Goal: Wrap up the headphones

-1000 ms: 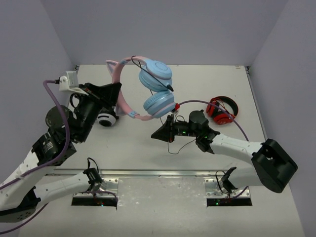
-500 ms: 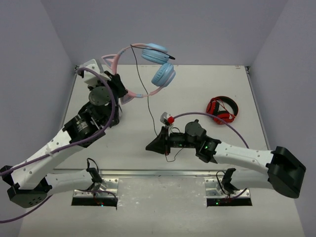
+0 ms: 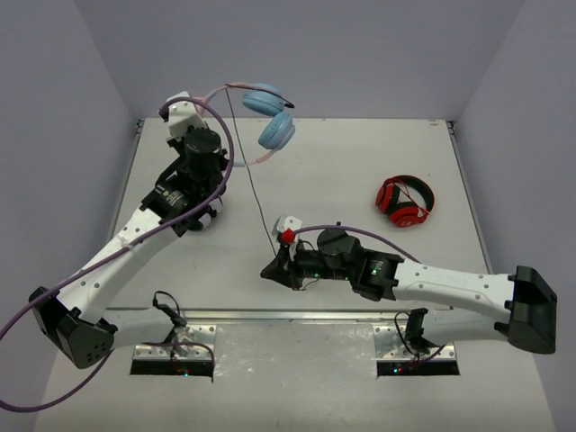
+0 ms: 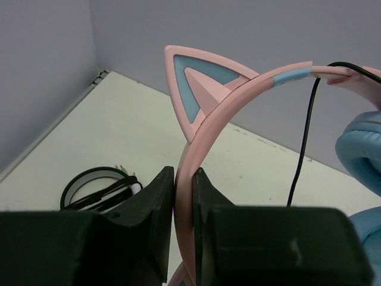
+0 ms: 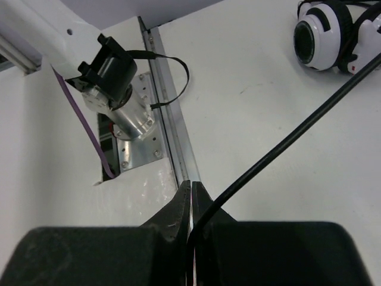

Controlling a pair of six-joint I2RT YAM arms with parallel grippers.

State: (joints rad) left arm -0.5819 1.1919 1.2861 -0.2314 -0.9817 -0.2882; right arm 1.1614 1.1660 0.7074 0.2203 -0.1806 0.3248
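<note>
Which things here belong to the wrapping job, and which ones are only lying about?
Job: cat-ear headphones, gripped by left gripper; black cable, pinched by right gripper.
Lying about: red headphones; white-and-black headphones.

Top view: high and behind, looking down on the whole tabletop (image 3: 360,162). Wrist views: close behind the left claw (image 4: 183,202) and right claw (image 5: 191,205); both share the white-and-black headphones (image 5: 326,37).

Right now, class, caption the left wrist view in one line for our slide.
Left pincer clamps the pink band of the cat-ear headphones, its black cable hanging beside a blue ear cup.
</note>
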